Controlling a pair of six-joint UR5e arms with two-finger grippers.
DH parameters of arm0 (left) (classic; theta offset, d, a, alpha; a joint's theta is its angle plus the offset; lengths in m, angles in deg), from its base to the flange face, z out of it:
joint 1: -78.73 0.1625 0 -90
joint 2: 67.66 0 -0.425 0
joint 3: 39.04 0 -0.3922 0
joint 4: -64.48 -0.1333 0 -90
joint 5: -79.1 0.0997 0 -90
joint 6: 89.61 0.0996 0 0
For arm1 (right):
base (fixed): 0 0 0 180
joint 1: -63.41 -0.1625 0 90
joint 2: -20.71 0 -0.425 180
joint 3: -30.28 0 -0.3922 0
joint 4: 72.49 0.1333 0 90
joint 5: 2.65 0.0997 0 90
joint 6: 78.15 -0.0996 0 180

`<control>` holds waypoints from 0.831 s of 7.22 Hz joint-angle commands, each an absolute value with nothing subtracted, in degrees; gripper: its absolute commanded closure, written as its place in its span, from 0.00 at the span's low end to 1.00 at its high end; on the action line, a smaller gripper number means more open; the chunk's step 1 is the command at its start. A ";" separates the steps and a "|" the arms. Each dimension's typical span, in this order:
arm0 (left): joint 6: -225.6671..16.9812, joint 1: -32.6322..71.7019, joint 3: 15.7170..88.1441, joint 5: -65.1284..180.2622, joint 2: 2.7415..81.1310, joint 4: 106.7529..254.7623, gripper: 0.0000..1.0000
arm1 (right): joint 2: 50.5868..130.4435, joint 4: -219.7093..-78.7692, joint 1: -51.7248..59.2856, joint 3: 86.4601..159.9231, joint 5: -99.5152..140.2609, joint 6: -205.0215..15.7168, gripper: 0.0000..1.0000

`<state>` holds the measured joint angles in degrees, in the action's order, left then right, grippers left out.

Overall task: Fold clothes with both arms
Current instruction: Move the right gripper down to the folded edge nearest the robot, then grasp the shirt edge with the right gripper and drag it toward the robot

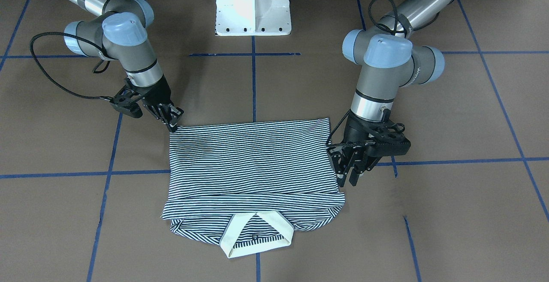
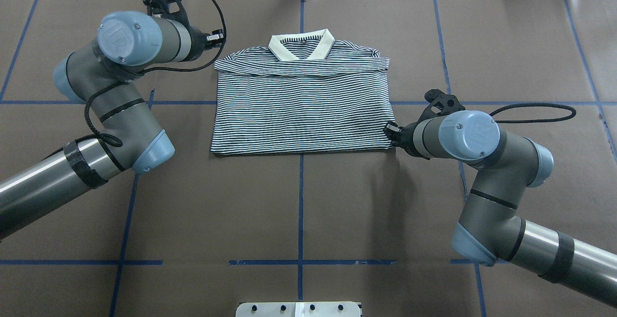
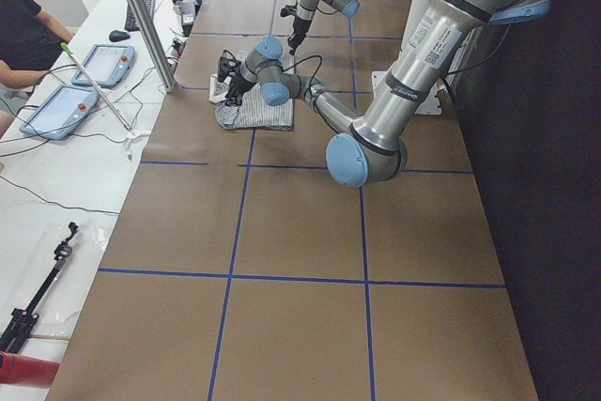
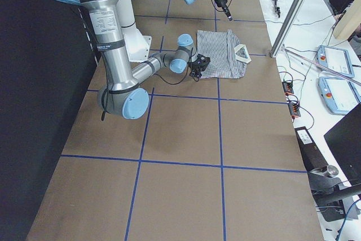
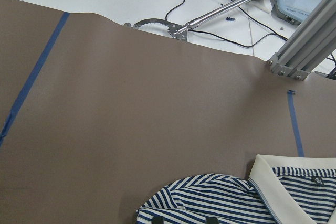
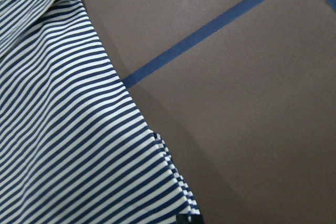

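Observation:
The striped polo shirt (image 2: 301, 110) lies flat and folded on the brown table, its cream collar (image 2: 301, 47) at the far edge. It also shows in the front view (image 1: 253, 166). My left gripper (image 1: 348, 180) is open and empty, just off the shirt's side near the shoulder, which shows at the bottom of the left wrist view (image 5: 210, 198). My right gripper (image 1: 173, 124) sits at the shirt's near corner and looks shut on the fabric edge (image 6: 178, 198). It also shows in the overhead view (image 2: 389, 130).
The white pedestal base (image 1: 253, 7) stands behind the shirt. Blue tape lines (image 2: 301, 201) cross the brown table. Past the table's far edge lie cables and an aluminium frame post (image 5: 304, 51). An operator's bench with tablets (image 3: 66, 91) runs along that side.

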<state>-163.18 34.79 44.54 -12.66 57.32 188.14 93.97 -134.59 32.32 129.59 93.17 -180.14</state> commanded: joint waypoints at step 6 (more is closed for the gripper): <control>-171.24 36.63 56.55 -19.05 51.89 187.44 0.60 | 117.82 -136.92 61.02 160.71 92.98 -192.93 0.49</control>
